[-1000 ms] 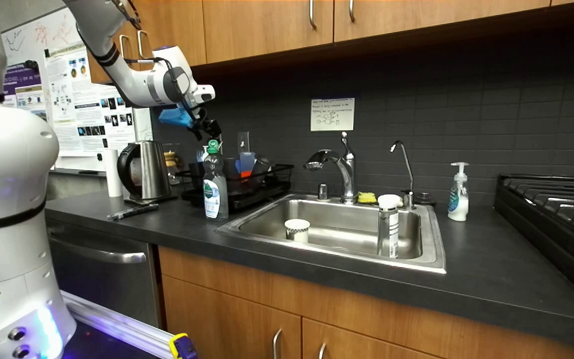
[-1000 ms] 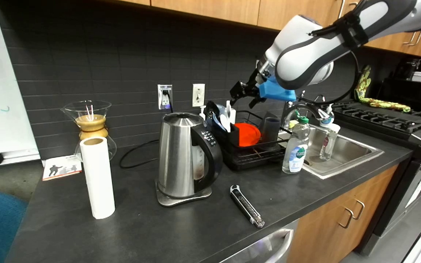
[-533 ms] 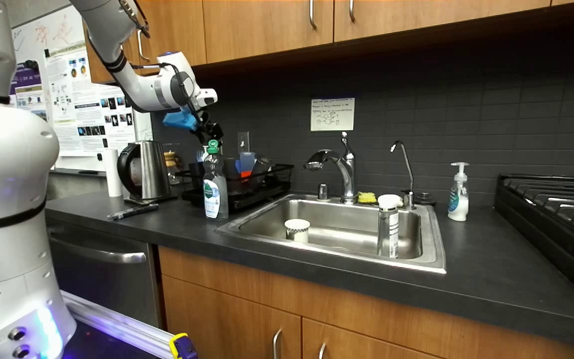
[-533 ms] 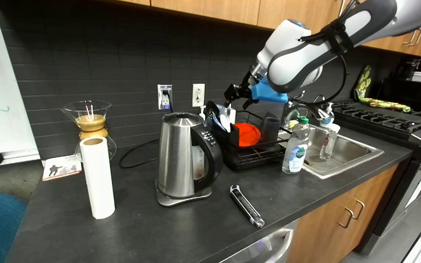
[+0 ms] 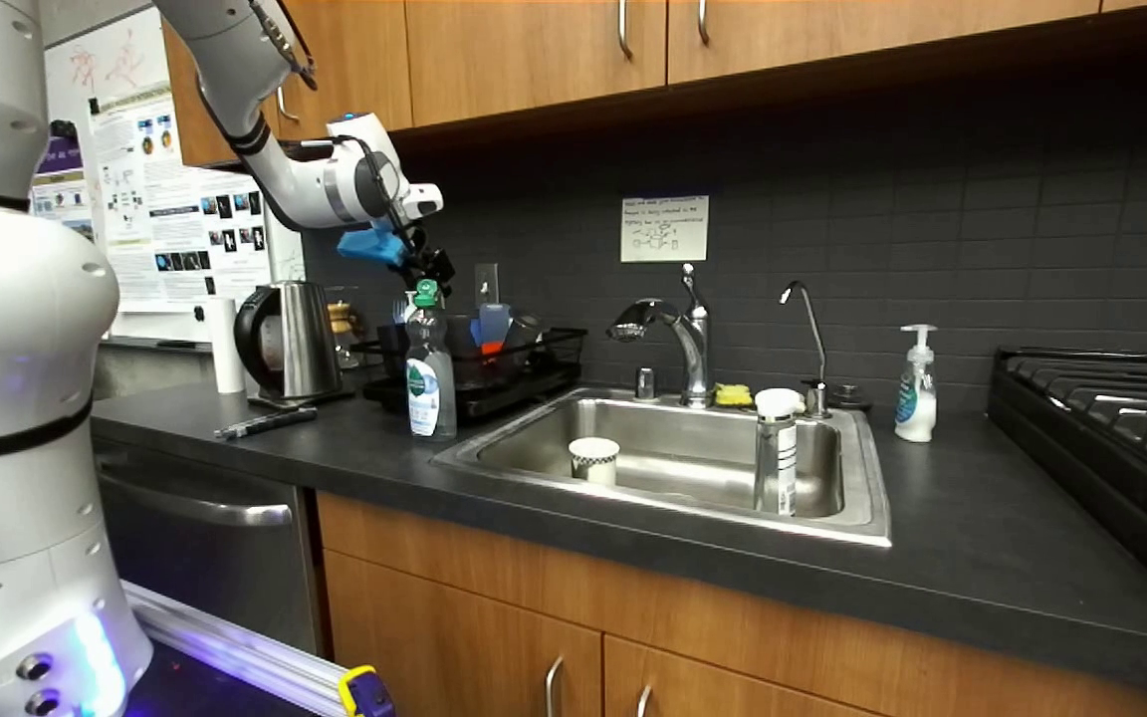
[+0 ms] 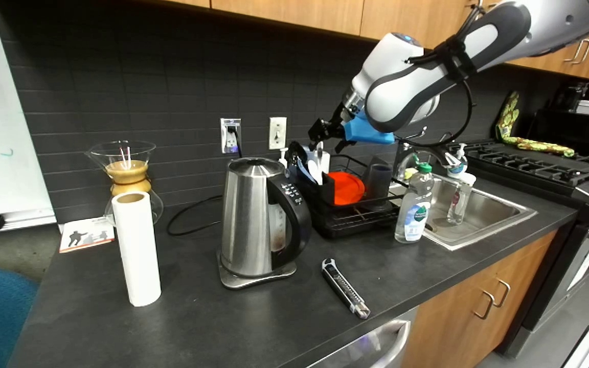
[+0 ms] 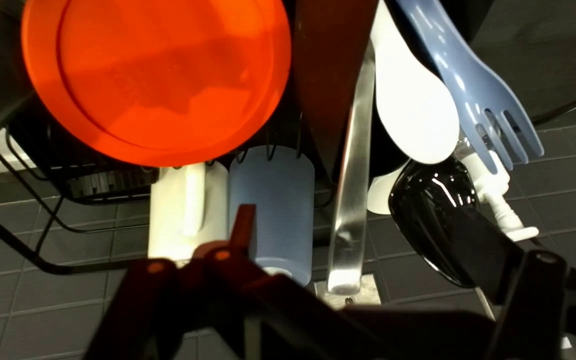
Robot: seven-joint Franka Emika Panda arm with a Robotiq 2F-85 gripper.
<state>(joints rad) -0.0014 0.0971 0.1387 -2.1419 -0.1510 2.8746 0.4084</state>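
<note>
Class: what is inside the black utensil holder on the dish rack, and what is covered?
In the holder stand a white spoon, a blue fork, a metal utensil and a glossy black utensil. The holder covers their lower ends; anything deeper cannot be seen.

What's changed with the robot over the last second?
In an exterior view, the open tool has moved down and toward the picture's left, closer to the utensils in the dish rack. Nothing was taken hold of or let go. The kettle, green-capped bottle and box cutter stayed where they were.
</note>
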